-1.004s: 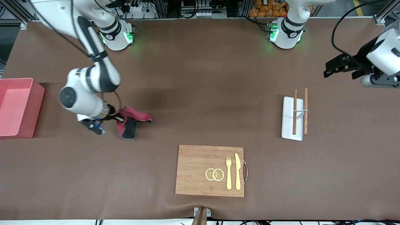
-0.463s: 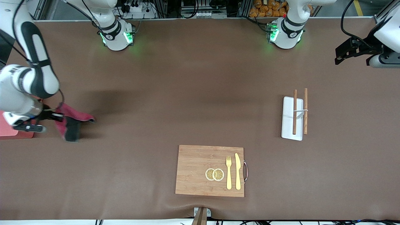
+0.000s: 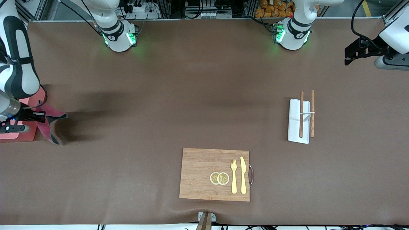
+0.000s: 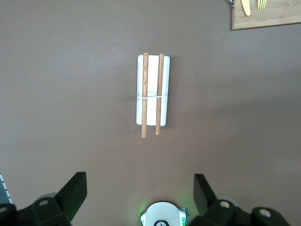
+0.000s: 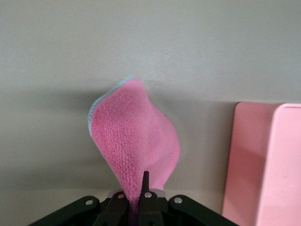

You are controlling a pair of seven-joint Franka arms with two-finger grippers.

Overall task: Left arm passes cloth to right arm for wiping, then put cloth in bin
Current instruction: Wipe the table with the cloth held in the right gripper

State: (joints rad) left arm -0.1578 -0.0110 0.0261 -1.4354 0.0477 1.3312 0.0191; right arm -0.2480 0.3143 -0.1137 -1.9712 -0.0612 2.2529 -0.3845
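My right gripper point(image 3: 37, 116) is shut on the raspberry-red cloth point(image 3: 48, 123), which hangs from it in the air beside the salmon-pink bin point(image 3: 19, 135) at the right arm's end of the table. In the right wrist view the cloth point(image 5: 136, 141) is pinched between the fingers point(image 5: 145, 186), with the bin's wall point(image 5: 263, 165) just beside it. The arm hides most of the bin in the front view. My left gripper point(image 3: 351, 56) is open and empty, held high over the left arm's end of the table; its fingers point(image 4: 70, 195) show spread wide in the left wrist view.
A white tray point(image 3: 298, 121) with two brown chopsticks point(image 3: 301, 113) lies toward the left arm's end; it also shows in the left wrist view point(image 4: 153, 89). A wooden board point(image 3: 214, 174) with a fork, a knife and two lemon slices lies near the front camera.
My right gripper has carried the cloth from mid-table toward the right arm's end, up to the bin's side. The left arm has pulled back toward its end and risen.
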